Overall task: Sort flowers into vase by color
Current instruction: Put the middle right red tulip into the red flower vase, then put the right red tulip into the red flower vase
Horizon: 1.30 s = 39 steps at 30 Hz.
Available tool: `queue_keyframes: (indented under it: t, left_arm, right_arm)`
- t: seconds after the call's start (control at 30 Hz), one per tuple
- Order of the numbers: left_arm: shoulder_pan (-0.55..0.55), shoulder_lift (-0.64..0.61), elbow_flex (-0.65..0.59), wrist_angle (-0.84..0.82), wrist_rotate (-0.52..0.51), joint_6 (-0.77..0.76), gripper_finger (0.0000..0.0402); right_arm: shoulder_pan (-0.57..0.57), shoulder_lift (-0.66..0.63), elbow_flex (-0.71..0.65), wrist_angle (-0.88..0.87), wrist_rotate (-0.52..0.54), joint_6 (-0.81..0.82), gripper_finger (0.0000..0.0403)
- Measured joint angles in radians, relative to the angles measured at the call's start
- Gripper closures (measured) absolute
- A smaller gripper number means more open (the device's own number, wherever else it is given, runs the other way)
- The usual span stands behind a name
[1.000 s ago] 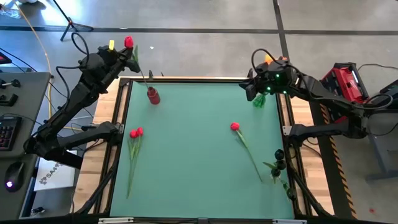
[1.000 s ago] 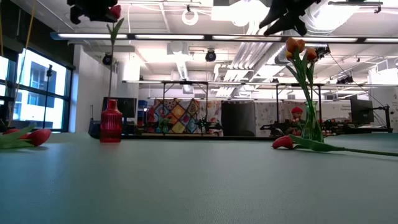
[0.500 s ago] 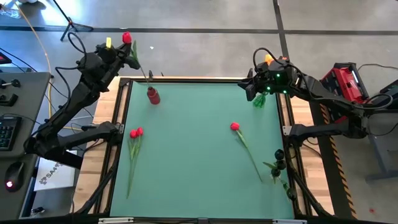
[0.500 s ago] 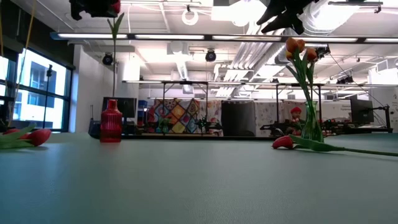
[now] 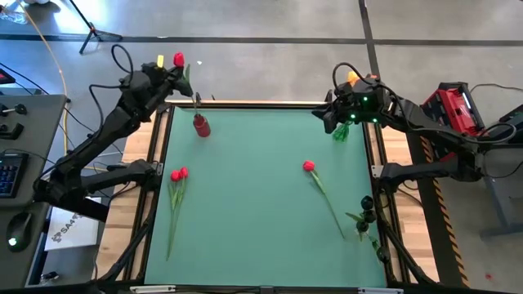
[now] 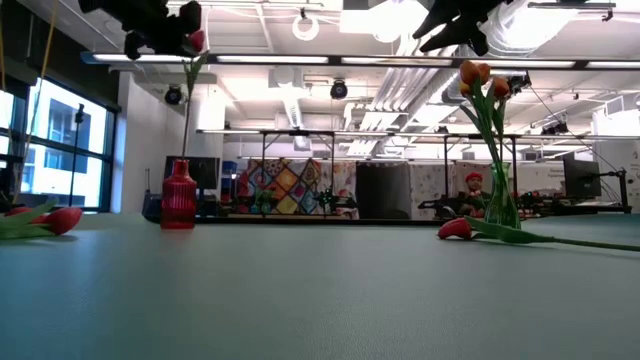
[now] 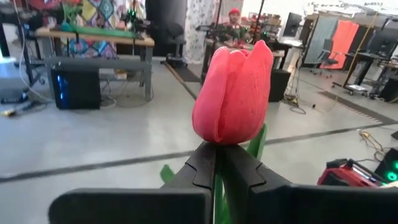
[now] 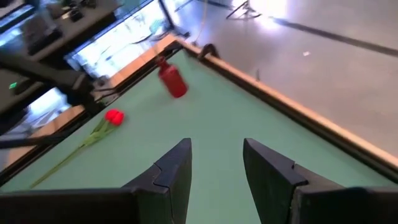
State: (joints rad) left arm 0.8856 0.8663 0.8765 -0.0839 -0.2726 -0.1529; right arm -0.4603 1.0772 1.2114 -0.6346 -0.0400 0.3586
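A: What do you see from the top camera?

B: You see the green bench (image 5: 253,204). Your left tool (image 5: 175,72) is up by the far left corner. It pinches a red tulip (image 5: 179,60), and the stem hangs down toward the red vase (image 5: 201,125) that stands on the bench just below. Your right tool (image 5: 327,114) is by the far right corner, next to a clear vase (image 5: 341,131) with green stems in it. Two red tulips (image 5: 178,174) lie side by side near the left edge. One more red tulip (image 5: 309,167) lies right of the middle, with its stem pointing to the near right.

A: And from the low camera?

B: You see the red vase (image 6: 179,196) standing up on the left. The held tulip (image 6: 194,41) is high above it, and its stem comes down toward the vase mouth. You cannot tell if the stem tip is inside yet. The clear vase (image 6: 500,208) on the right holds orange tulips (image 6: 478,75). A red tulip (image 6: 456,229) lies flat in front of it. Another red head (image 6: 62,219) lies at the far left.

A: What does your left wrist camera show?

B: The two dark fingers (image 7: 205,165) are pressed together on the green stem, right under the big red flower head (image 7: 234,93).

A: And your right wrist camera?

B: The right tool's fingers (image 8: 174,168) are spread apart and hold nothing. Past them you see the red vase (image 8: 172,79) and a lying red tulip (image 8: 114,116) on the bench.
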Motion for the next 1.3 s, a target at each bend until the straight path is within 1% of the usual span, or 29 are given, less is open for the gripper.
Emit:
queue_keyframes:
  t: [0.13,0.2,0.37,0.53,0.7,0.9,1.03,1.17,1.23,1.3]
  left_arm:
    - [-0.001,0.0,-0.024,-0.03,0.001,-0.019,0.0376]
    - [-0.001,0.0,-0.032,-0.067,0.001,-0.028,0.0357]
    - [-0.001,0.0,-0.033,-0.159,0.005,-0.077,0.0309]
    - [-0.002,0.0,-0.033,-0.185,0.033,-0.138,0.0273]
    - [-0.002,-0.011,-0.033,-0.198,0.046,-0.193,0.0256]
    - [-0.002,-0.016,-0.033,-0.333,0.069,-0.207,0.0242]
    - [-0.002,-0.016,-0.033,-0.366,0.09,-0.22,0.0229]
    - [-0.002,-0.017,-0.033,-0.366,0.141,-0.22,0.0218]
    - [-0.002,-0.018,-0.033,-0.366,0.181,-0.216,0.0216]
    - [-0.003,-0.026,-0.033,-0.366,0.198,-0.215,0.0216]
  right_arm:
    - [0.002,0.049,0.0,0.0,-0.097,-0.001,0.0269]
    - [0.013,0.088,0.0,-0.011,-0.12,-0.001,0.0269]
    - [0.041,0.179,0.0,-0.01,-0.125,0.028,0.0269]
    - [0.061,0.269,0.0,-0.042,-0.117,0.028,0.0269]
    - [0.086,0.381,0.0,-0.155,-0.117,0.018,0.0269]
    - [0.098,0.486,0.0,-0.339,-0.117,0.053,0.0269]
    - [0.108,0.55,0.0,-0.435,-0.058,0.058,0.0269]
    - [0.121,0.576,-0.039,-0.431,-0.076,0.04,0.0269]
    - [0.127,0.576,-0.073,-0.407,-0.088,0.05,0.0269]
    - [0.134,0.576,-0.112,-0.4,-0.096,0.067,0.0269]
